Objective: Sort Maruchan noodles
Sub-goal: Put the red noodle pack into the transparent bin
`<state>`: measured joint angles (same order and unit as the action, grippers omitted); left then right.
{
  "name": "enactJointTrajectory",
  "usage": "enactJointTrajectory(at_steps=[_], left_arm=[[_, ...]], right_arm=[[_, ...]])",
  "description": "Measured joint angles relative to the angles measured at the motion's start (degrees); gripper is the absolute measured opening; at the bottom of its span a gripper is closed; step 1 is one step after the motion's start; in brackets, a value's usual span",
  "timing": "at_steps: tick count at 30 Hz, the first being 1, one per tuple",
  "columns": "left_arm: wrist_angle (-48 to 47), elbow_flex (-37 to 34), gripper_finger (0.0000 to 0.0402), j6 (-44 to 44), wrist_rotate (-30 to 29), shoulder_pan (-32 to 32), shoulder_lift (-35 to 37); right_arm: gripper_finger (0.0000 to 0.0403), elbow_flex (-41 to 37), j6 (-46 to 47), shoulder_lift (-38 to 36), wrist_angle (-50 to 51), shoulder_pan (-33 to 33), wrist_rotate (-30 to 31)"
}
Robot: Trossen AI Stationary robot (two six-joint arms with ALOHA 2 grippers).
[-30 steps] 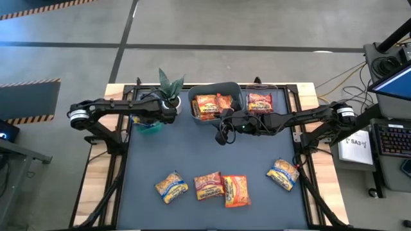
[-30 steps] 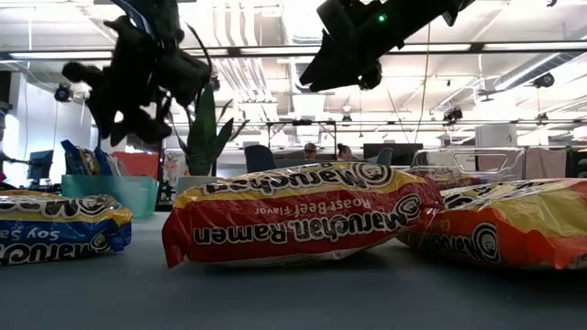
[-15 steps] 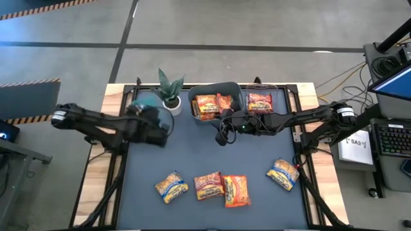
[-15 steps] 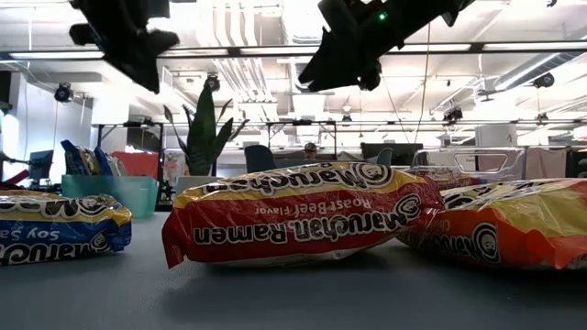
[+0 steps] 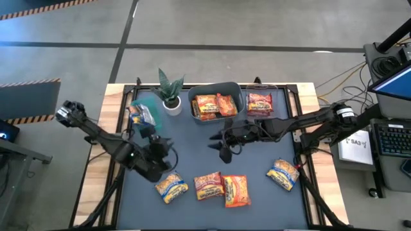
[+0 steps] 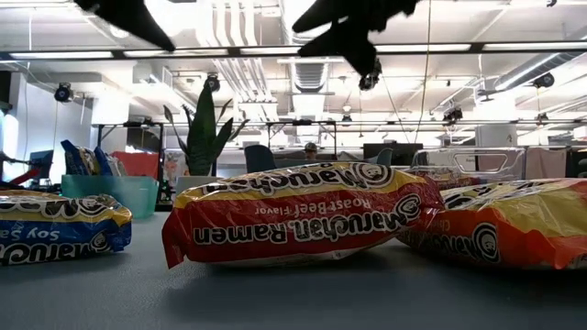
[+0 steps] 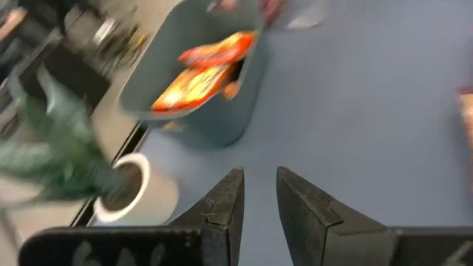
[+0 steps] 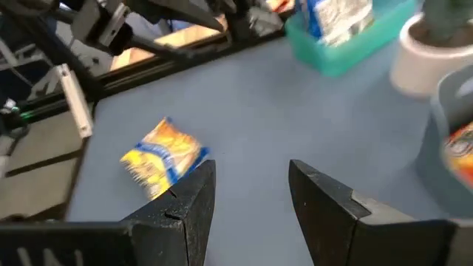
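Several Maruchan noodle packets lie flat near the table's front edge: a yellow-orange one [image 5: 171, 186], a red one [image 5: 209, 185], an orange one [image 5: 236, 190] and a yellow-blue one [image 5: 282, 173]. More packets sit in the grey bin [image 5: 239, 96] at the back, and a blue one stands in the teal bin [image 5: 144, 112]. My left gripper [image 5: 166, 151] hovers over the table's left half, just beyond the yellow-orange packet, narrowly open and empty [image 7: 259, 177]. My right gripper [image 5: 217, 146] hangs above the table's middle, open and empty [image 8: 251, 174].
A potted green plant [image 5: 170, 90] in a white pot stands at the back between the teal and grey bins. Another red packet [image 5: 260, 101] lies to the right of the grey bin. Bare blue-grey table top spreads between the bins and the front row of packets.
My left gripper has swung up and away from the teal bin at the far left, toward the near edge and the yellow-orange packet, turning as it went. My right gripper has drifted from the grey bin's front toward the near edge, staying open.
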<state>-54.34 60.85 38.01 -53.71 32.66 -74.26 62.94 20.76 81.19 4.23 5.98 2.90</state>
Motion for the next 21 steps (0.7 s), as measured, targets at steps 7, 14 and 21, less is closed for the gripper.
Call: enactJointTrajectory(at_steps=[7,14,21], left_arm=[[20.67,-3.24,0.0064,-19.95,1.12,2.39,0.08],[25.84,-4.77,0.0064,-28.75,3.13,1.69,0.15],[25.77,-5.00,0.0064,-29.59,3.60,0.49,0.13]], right_arm=[[0.0162,8.23,6.93,1.41,15.88,3.83,-0.15],[0.0162,15.10,13.83,6.15,31.68,6.48,-2.22],[0.0162,26.18,16.51,14.93,42.34,9.44,-6.47]])
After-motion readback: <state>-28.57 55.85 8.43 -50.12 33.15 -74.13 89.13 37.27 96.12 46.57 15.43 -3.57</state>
